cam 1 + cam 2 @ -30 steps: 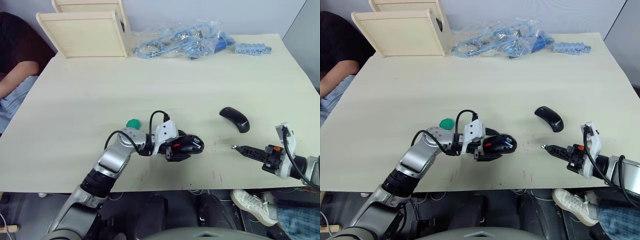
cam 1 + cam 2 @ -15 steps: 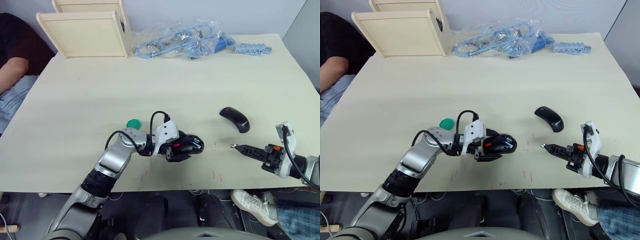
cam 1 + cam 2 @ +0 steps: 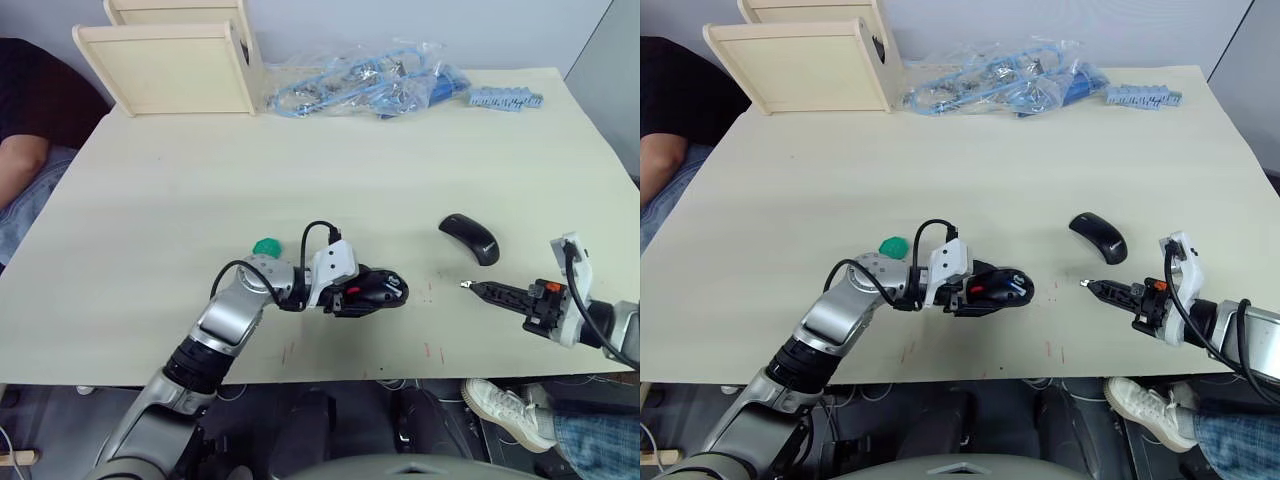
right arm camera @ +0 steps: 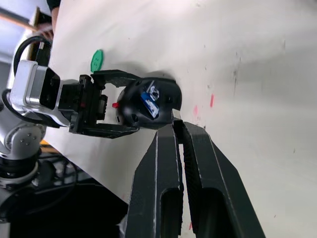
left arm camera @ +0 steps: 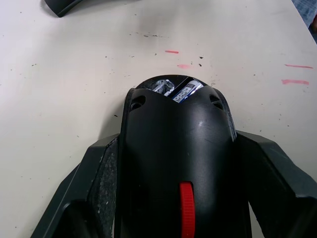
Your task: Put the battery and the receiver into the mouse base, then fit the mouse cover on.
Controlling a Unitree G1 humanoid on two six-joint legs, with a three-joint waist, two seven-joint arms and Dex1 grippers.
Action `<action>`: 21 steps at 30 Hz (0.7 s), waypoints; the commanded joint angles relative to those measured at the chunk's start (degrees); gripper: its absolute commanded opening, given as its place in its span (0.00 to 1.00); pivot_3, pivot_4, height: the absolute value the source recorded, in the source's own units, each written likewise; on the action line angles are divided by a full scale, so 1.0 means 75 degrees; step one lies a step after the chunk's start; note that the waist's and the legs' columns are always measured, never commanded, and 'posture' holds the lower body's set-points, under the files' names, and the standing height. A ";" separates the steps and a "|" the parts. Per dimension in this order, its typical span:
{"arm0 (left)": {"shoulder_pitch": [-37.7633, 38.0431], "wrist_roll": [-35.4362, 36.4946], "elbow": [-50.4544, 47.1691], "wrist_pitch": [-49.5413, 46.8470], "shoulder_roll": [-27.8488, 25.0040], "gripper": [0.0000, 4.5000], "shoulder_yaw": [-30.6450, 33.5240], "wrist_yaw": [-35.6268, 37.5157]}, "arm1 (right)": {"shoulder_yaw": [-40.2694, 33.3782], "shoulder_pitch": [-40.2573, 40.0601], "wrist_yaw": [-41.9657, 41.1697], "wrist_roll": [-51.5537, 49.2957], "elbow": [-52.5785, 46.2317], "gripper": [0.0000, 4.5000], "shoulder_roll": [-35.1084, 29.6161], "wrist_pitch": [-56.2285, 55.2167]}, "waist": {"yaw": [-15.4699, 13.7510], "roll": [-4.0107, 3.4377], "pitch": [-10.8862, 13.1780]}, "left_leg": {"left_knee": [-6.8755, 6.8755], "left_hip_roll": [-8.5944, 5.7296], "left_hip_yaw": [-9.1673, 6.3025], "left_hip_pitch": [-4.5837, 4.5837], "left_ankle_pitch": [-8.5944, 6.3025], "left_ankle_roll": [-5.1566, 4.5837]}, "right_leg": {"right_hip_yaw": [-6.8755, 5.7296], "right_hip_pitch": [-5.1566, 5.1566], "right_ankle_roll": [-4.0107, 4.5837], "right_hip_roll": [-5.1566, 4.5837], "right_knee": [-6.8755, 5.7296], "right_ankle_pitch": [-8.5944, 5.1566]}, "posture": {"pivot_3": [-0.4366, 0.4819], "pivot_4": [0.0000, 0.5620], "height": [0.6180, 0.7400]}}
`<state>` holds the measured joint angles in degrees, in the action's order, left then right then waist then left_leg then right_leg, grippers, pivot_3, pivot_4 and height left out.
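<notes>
My left gripper [image 3: 362, 293] is shut on the mouse base [image 3: 372, 289], a black body with a red wheel, held low over the table near its front edge. In the left wrist view the fingers [image 5: 101, 173] clamp both sides of the mouse base [image 5: 178, 148]. The battery [image 5: 186, 91] lies in its open compartment, with a small silvery piece [image 5: 161, 85] beside it that may be the receiver. The mouse cover [image 3: 470, 238] lies on the table to the right. My right gripper [image 3: 468, 288] is shut, pointing left, just in front of the cover and apart from it.
A green disc [image 3: 266, 246] lies behind my left wrist. Wooden racks [image 3: 170, 60], a plastic bag of blue cables [image 3: 360, 85] and a blue part [image 3: 505, 98] line the far edge. A person's arm [image 3: 20, 160] rests at the table's left side.
My right gripper has shifted a little farther onto the table, toward the cover, still shut. The mouse base sits a bit flatter in the left gripper. The person's arm has drawn back.
</notes>
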<state>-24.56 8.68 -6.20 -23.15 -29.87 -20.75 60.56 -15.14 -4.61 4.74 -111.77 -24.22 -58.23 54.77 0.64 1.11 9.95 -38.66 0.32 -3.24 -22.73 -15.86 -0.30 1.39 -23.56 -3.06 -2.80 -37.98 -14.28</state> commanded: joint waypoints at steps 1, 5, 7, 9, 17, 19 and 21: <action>-0.0032 -0.0019 -0.0235 0.0099 0.0016 0.66 0.0026 -0.0062 | 0.0410 0.0921 0.0251 -0.0079 -0.0376 0.00 -0.0428 0.0054 | 0.0014 -0.0005 -0.0001 | -0.0003 0.0000 0.0005 0.0001 0.0000 0.0000 | 0.0005 0.0000 0.0000 -0.0001 -0.0003 0.0000 | 0.48 0.27 1.00; -0.0014 -0.0025 -0.0258 0.0097 0.0029 0.66 0.0022 -0.0104 | 0.1322 0.2211 0.0653 0.0376 -0.0392 0.00 -0.0722 0.0330 | 0.0015 -0.0005 -0.0002 | -0.0007 0.0002 -0.0002 0.0001 0.0000 0.0000 | -0.0001 0.0000 -0.0001 0.0003 -0.0001 0.0000 | 0.48 0.27 1.00; -0.0017 -0.0031 -0.0249 0.0100 0.0039 0.66 0.0020 -0.0115 | 0.1894 0.2952 0.0616 0.0594 -0.0341 0.00 -0.0666 0.0628 | 0.0003 -0.0005 -0.0002 | -0.0007 0.0002 -0.0004 -0.0003 0.0000 0.0000 | -0.0004 0.0000 0.0000 0.0001 0.0000 0.0001 | 0.48 0.27 1.00; -0.0024 -0.0036 -0.0242 0.0102 0.0048 0.66 0.0019 -0.0123 | 0.2416 0.3679 0.0621 0.0622 -0.0257 0.00 -0.0598 0.0944 | 0.0002 -0.0005 -0.0001 | -0.0008 0.0000 -0.0007 -0.0007 0.0000 0.0001 | -0.0008 -0.0001 0.0000 -0.0002 0.0001 0.0001 | 0.48 0.27 1.00; -0.0054 -0.0063 -0.0214 0.0102 0.0112 0.66 0.0004 -0.0156 | 0.4173 0.6614 0.1070 0.1286 0.0621 0.00 0.0165 0.2328 | 0.0004 -0.0012 0.0001 | -0.0015 0.0001 -0.0006 -0.0008 0.0000 0.0000 | -0.0004 -0.0004 -0.0001 -0.0002 -0.0001 0.0002 | 0.48 0.27 1.00; -0.0057 -0.0072 -0.0205 0.0101 0.0130 0.66 0.0003 -0.0160 | 0.4519 0.7174 0.1020 0.1136 0.1021 0.00 0.0377 0.2733 | -0.0011 -0.0012 0.0001 | -0.0015 0.0000 -0.0012 -0.0019 0.0000 0.0001 | -0.0014 -0.0006 -0.0001 -0.0005 0.0003 0.0002 | 0.48 0.27 1.00; -0.0058 -0.0079 -0.0190 0.0109 0.0145 0.66 0.0003 -0.0168 | 0.5086 0.8224 0.0602 0.1822 0.1386 0.00 0.0834 0.3667 | 0.0034 -0.0026 0.0008 | -0.0015 0.0000 -0.0011 -0.0021 0.0000 0.0000 | -0.0009 -0.0010 -0.0001 -0.0008 0.0003 0.0003 | 0.48 0.27 1.00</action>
<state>-24.55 8.05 -6.22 -22.87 -29.21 -20.58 59.54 21.86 52.57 11.31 -100.02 -14.66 -53.12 78.02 0.89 0.92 10.01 -38.77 0.30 -3.31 -22.84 -15.86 -0.30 1.41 -23.66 -3.07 -2.89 -38.01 -14.26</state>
